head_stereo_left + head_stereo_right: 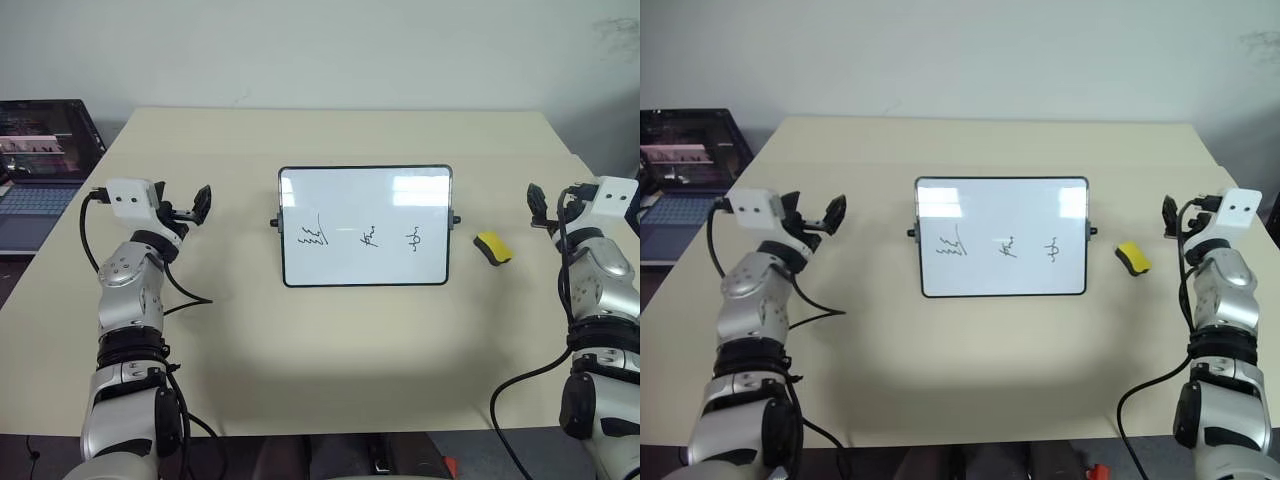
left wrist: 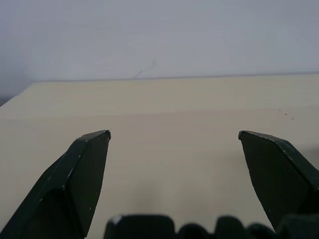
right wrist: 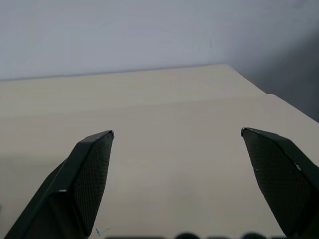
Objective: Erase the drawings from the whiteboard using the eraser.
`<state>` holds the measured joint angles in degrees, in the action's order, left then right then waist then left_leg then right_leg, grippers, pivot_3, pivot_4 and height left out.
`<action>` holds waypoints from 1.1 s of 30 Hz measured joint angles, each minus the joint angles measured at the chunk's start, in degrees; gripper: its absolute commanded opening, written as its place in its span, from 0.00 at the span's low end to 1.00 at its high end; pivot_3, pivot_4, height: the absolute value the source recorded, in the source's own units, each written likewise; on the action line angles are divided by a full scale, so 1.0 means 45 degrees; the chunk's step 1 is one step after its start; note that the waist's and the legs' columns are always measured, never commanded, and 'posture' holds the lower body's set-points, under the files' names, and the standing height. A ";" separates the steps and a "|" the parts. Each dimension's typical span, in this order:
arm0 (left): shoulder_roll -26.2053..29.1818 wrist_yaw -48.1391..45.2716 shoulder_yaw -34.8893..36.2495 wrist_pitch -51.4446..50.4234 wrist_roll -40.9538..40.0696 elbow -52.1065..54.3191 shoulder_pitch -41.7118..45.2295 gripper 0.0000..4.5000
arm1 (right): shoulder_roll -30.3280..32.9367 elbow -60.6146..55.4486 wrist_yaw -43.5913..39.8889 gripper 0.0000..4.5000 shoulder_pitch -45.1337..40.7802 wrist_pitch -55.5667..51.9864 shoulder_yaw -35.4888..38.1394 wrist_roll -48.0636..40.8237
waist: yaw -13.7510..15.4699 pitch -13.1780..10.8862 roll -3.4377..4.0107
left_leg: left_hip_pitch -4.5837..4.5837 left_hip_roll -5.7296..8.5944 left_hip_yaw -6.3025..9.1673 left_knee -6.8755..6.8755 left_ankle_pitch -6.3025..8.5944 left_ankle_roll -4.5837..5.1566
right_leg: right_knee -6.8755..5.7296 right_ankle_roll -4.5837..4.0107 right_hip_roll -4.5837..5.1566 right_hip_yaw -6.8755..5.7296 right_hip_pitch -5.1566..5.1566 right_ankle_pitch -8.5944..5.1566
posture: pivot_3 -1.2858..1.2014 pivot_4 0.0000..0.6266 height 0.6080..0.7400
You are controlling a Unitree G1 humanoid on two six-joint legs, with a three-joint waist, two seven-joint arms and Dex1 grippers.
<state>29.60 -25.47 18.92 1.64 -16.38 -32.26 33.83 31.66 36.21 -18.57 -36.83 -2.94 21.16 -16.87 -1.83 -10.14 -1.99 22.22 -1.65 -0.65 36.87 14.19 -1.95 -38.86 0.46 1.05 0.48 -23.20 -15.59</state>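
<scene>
Left claw (image 1: 190, 205) and right claw (image 1: 548, 208) raised over a pale counter (image 1: 330, 340), black fingers spread wide on each, nothing held between them. Between the two claws, roughly midway: the whiteboard (image 1: 365, 226), glossy white in a thin black frame, small black knobs at both sides, tilted back toward the far wall. Across its lower half, the drawings (image 1: 365, 237), three small black scribbles in a row, too fine to read as any shape. Just inward of the right claw, between it and the whiteboard's nearer side: the eraser (image 1: 492, 248), a small yellow block lying on the counter, apart from both board and claw, its dark base plainly visible. Beyond the left claw on its outer side, a laptop (image 1: 40, 165), cut off by the picture's edge, screen contents hard to make out. Hard to tell how the board is propped from behind. Counter bare and beige, a faint seam across its far part, plain light wall behind, a darker strip of floor past the far right corner. Open counter ahead of each claw through the wrist views, far edge and right-hand corner in sight. Wide clear stretch of counter nearer than the whiteboard, black cables trailing from both arms.
</scene>
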 measured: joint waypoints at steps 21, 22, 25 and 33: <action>0.5581 -0.8340 0.0106 -0.6361 -0.4022 0.7126 -0.4545 1.00 | 0.2597 -0.4882 -0.3084 0.99 0.1474 -0.8424 -0.1379 -0.0796 | 0.0011 -0.0018 0.0012 | -0.0016 -0.0014 0.0000 -0.0020 0.0003 0.0007 | 0.0001 0.0018 -0.0015 0.0005 -0.0013 -0.0055 | 0.52 0.24 1.00; 0.5518 -0.8355 0.0110 -0.6392 -0.4076 0.7134 -0.4552 1.00 | 0.2676 -0.5040 -0.3180 0.99 0.1566 -0.8738 -0.1533 -0.0792 | 0.0015 -0.0022 0.0004 | -0.0012 -0.0016 0.0003 -0.0015 0.0004 0.0007 | 0.0002 0.0019 -0.0015 0.0003 -0.0013 -0.0055 | 0.52 0.24 1.00; 0.5293 -0.8339 0.0172 -0.6423 -0.4384 0.7257 -0.4331 1.00 | 0.2678 -0.5157 -0.3342 0.99 0.1582 -0.9263 -0.1717 -0.0780 | 0.0023 -0.0022 0.0004 | -0.0009 -0.0008 -0.0006 -0.0006 0.0004 0.0008 | 0.0002 0.0024 -0.0011 0.0012 -0.0013 -0.0056 | 0.52 0.24 1.00; 0.5307 -0.8738 0.0358 -0.6695 -0.4693 0.7271 -0.4415 1.00 | 0.2484 -0.5263 -0.3360 0.99 0.1516 -1.0275 -0.2048 -0.0782 | 0.0000 -0.0022 0.0005 | -0.0012 -0.0013 -0.0008 -0.0012 0.0007 0.0013 | 0.0003 0.0025 -0.0019 0.0017 -0.0018 -0.0058 | 0.52 0.24 1.00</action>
<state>53.48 -64.79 20.53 -28.49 -37.50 0.46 13.96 42.84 12.52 -33.69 -30.01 -49.18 11.95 -20.39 -1.83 -10.24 -1.96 22.16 -1.71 -0.68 36.81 14.23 -1.89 -38.84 0.58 0.96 0.56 -23.28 -15.85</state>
